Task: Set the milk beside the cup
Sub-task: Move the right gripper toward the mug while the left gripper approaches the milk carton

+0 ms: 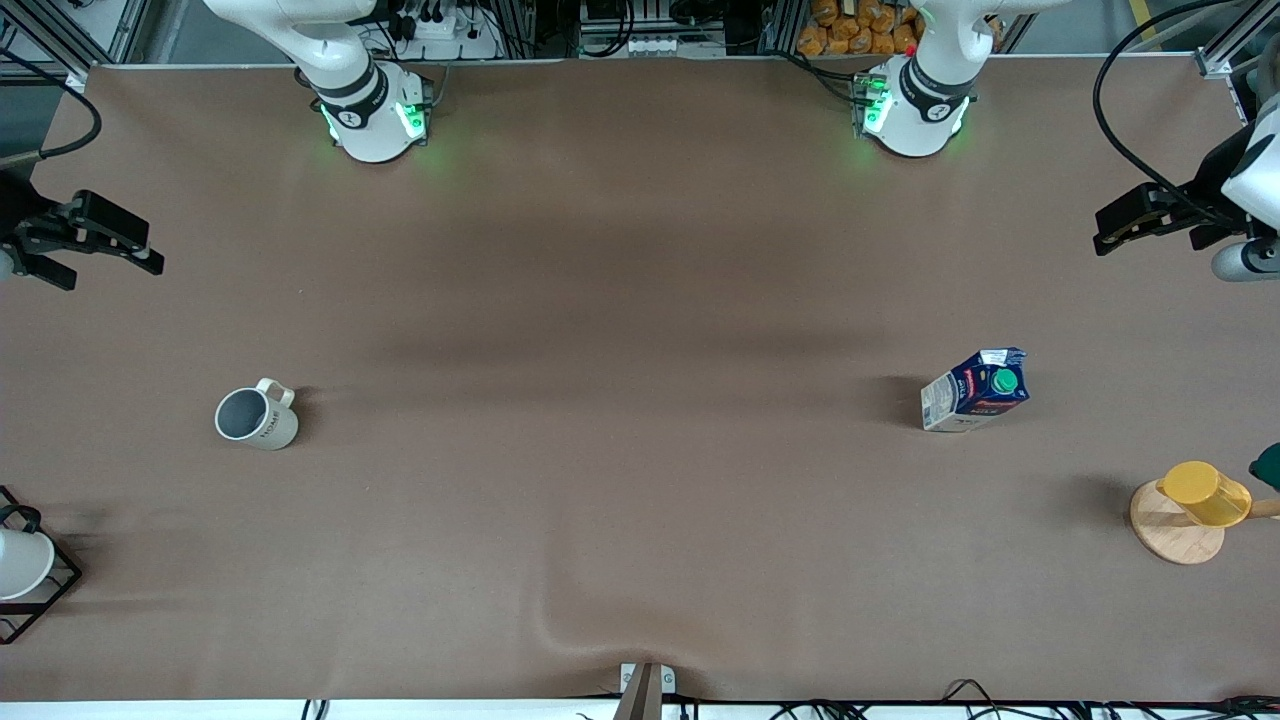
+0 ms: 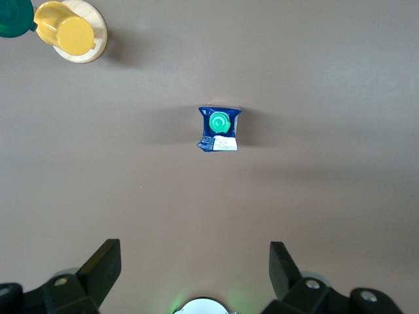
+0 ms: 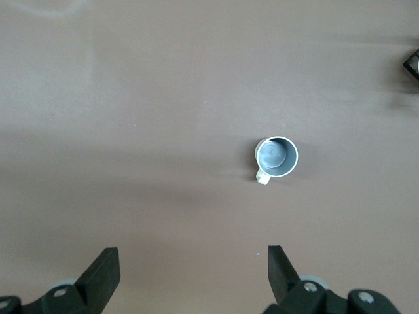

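Though upright, milk (image 1: 974,390) well apart from left hand (image 1: 1135,222)

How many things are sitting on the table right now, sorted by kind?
Cups: 4, the cream mug, the yellow cup on the wooden disc, the green cup beside it, and the white cup in the black wire rack
Milk cartons: 1, the milk
Wooden discs: 1
Wire racks: 1
Total: 7

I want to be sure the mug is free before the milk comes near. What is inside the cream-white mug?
Nothing shows inside the cup: the right wrist view looks straight down on its bare grey bottom. In the front view its wall covers part of the inside.
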`<state>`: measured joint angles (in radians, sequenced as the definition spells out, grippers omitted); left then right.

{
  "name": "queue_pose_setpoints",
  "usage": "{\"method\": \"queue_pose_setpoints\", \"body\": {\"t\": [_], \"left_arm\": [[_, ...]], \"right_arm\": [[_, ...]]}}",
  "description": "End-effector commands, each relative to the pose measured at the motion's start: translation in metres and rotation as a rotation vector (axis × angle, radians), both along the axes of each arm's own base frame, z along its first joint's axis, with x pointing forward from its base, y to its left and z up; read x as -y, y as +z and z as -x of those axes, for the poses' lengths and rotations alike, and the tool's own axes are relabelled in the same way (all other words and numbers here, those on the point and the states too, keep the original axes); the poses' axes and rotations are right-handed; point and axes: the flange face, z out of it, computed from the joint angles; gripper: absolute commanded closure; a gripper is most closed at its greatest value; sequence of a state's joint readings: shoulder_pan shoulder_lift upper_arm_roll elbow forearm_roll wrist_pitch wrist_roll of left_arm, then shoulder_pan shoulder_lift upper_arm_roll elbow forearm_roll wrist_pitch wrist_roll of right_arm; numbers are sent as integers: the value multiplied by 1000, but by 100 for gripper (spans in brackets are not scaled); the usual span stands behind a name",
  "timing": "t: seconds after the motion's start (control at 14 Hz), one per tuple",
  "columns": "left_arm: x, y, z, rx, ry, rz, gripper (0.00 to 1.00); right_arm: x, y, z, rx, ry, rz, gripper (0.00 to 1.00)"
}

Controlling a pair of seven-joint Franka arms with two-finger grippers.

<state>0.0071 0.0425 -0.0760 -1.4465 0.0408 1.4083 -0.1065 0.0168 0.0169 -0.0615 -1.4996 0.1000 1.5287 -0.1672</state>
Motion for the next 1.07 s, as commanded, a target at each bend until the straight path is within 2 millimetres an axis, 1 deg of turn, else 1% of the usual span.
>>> {"method": "queue_pose_setpoints", "body": {"t": [0.0, 0.14, 0.29, 0.36, 0.57, 0.79, 1.0], "left_arm": [[-3, 8, 1, -3, -5, 10, 0], [-7, 9, 1, -1, 5, 3, 0], [-6, 11, 3, 3, 1, 6, 0], [-7, 16, 10, 9, 0, 14, 0], [-2, 14, 16, 3, 11, 14, 0], [-1, 14, 16, 5, 14, 37, 0], [-3, 9, 12, 1, 18, 32, 0]], "right_arm": [[1, 3, 10, 15, 13, 10, 0], [0, 4, 9, 16, 14, 10, 0], [0, 4, 8, 14, 9, 10, 0], [0, 4, 9, 11, 8, 10, 0], [0, 2, 8, 6, 8, 10, 0], [2, 1, 6, 6, 3, 9, 0], [8, -8, 0, -6, 0, 13, 0]]}}
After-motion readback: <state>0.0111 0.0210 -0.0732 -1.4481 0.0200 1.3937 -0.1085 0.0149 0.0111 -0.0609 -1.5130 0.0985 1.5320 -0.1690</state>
